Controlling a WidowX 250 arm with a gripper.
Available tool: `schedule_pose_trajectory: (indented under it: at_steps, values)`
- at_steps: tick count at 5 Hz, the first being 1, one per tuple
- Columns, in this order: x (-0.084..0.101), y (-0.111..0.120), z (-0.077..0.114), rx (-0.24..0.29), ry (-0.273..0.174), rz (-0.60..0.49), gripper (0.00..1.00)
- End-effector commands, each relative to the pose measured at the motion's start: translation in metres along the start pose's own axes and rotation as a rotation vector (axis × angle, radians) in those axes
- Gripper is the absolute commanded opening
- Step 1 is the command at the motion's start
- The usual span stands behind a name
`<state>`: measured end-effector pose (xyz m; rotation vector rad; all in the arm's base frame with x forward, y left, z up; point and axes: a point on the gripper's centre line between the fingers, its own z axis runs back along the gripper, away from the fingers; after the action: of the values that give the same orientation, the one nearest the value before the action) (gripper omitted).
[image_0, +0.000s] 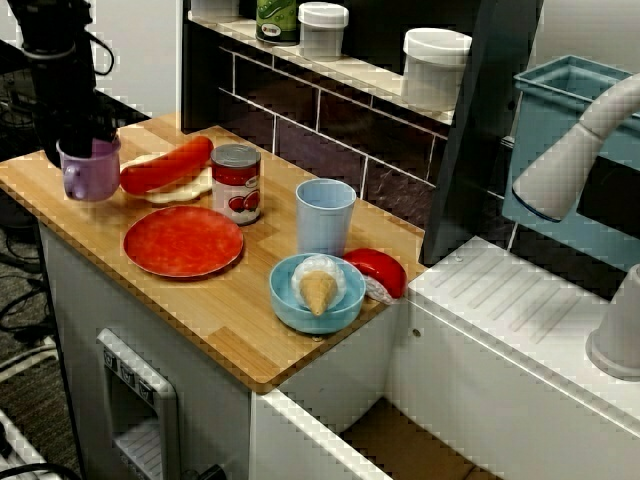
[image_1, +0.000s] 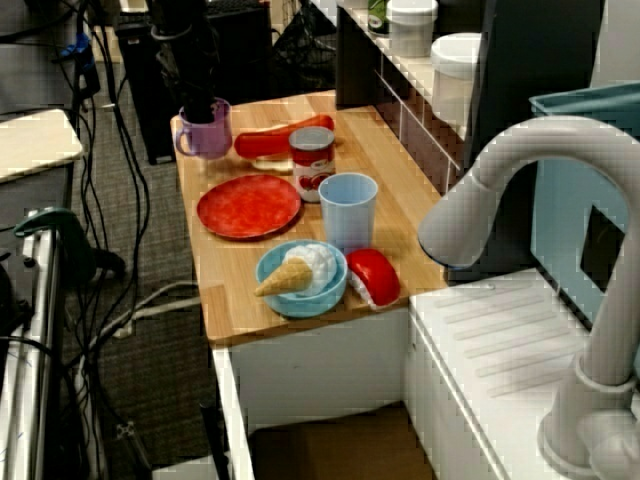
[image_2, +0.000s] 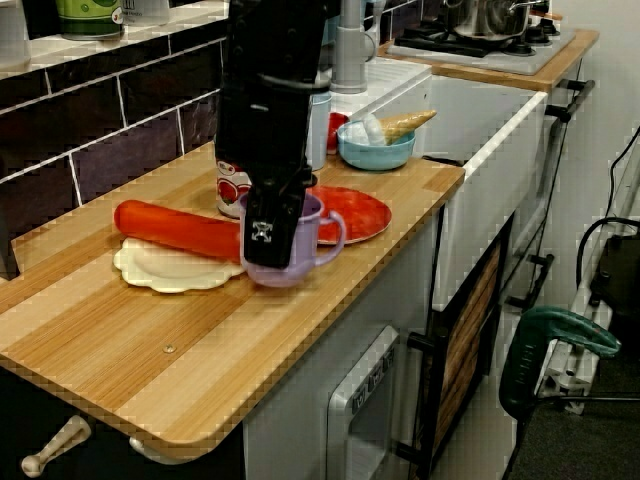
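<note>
The black tool (image_2: 272, 235) is clamping the wall of a smooth purple mug (image_2: 300, 250) near the grained wooden worktop's (image_2: 150, 340) front edge. A glossy red sausage (image_2: 175, 230) is lying beside it on a scalloped cream plate (image_2: 170, 270).

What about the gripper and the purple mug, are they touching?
Touching. The view from the counter's end shows the gripper clamped on the mug, one finger flat against its outer wall.

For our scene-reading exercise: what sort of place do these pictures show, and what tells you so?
Probably a toy kitchen: wooden counter, white faucet, stove with a pot, and plastic-looking food such as an ice cream cone.
</note>
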<state>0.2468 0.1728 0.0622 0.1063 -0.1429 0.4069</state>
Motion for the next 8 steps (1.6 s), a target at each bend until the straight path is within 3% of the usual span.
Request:
schedule_pose_trajectory:
  at_steps: [1, 2, 5, 8]
  values:
    - [0.003, 0.011, 0.0, 0.024, -0.025, -0.008, 0.0]
    - [0.003, 0.011, -0.002, 0.04, -0.015, 0.01, 1.0]
    - [0.005, 0.006, -0.001, 0.037, -0.001, 0.019, 1.0]
    - [0.034, -0.006, 0.053, -0.052, -0.002, 0.039, 1.0]
